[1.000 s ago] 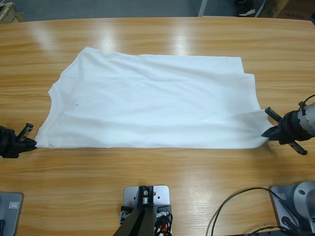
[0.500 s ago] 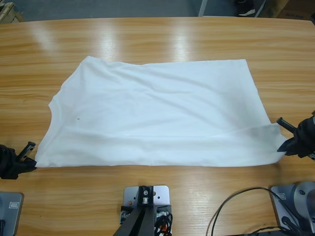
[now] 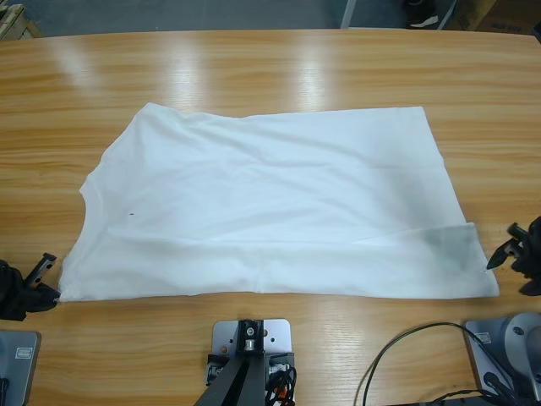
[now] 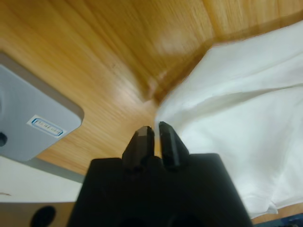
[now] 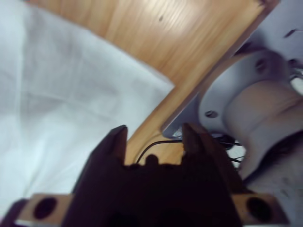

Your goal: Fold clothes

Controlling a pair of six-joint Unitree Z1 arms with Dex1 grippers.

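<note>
Only partly visible, both claws flank shirt.

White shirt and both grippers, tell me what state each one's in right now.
white shirt: spread flat on the table, folded over on itself, lightly wrinkled, held by neither gripper.
left gripper: shut, empty, just off the shirt's near corner.
right gripper: open, empty, beside the shirt's other near corner.
</note>
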